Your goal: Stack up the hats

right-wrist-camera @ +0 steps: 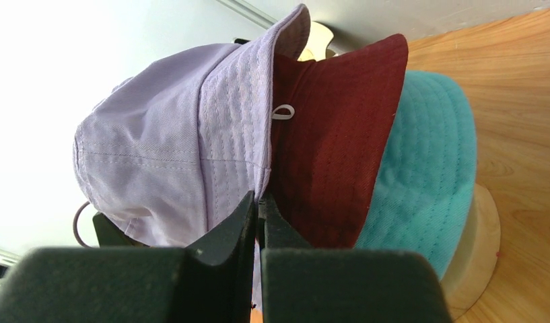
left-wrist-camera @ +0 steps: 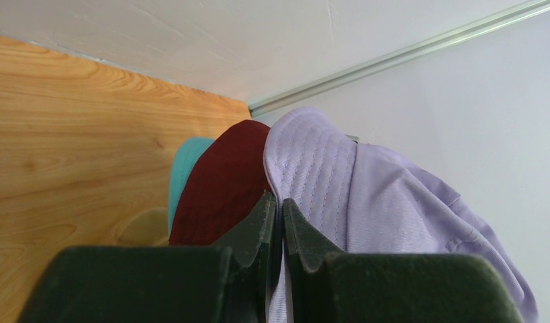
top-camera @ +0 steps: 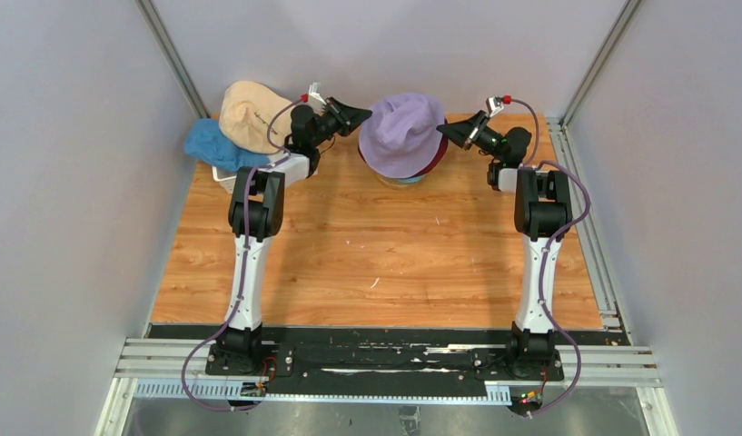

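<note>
While left gripper [left-wrist-camera: 277,202], right gripper [right-wrist-camera: 258,196] clamp lavender hat [top-camera: 401,132], three hats [right-wrist-camera: 339,134] stacked, two hats [top-camera: 249,113] aside.

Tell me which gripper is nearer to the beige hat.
Left. The left gripper sits between the beige hat and the lavender hat, at the lavender brim. The right gripper is on the lavender hat's other side, farther away.

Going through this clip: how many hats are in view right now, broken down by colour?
lavender hat: 1
dark red hat: 1
teal hat: 1
beige hat: 1
blue hat: 1
Total: 5
</note>
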Robot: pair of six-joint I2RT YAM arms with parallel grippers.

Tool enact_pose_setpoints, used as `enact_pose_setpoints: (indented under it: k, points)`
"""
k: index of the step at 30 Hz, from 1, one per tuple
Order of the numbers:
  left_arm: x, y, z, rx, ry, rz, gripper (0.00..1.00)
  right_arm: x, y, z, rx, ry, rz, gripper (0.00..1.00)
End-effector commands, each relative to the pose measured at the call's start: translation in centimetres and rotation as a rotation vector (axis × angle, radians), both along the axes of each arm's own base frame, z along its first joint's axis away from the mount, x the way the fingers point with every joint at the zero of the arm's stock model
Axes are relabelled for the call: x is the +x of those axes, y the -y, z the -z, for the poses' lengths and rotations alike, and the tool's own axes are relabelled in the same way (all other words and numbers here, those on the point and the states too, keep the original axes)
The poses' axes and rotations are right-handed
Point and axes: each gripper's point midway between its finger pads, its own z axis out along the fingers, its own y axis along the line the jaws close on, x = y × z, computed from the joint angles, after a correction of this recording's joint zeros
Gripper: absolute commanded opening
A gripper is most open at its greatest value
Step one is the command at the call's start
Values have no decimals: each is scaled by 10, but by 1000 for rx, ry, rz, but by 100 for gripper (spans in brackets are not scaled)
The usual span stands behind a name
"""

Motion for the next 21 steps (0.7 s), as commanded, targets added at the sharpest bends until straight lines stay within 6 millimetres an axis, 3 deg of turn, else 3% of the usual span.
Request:
enact_pose_setpoints:
  k: [1,11,17,21]
  points:
    - [-1,1,9,25,-12,-5,12,19,15,11,-23,7,70,1]
    - [5,-2,20,32,-43,-36,11,43,33,28,-41,-35,129,1]
    - [9,-6,34,67,-79,-72,0,48,33,27,-40,-30,130,1]
    - [9,-11,46,86,-105,-95,0,49,33,28,-39,-33,130,1]
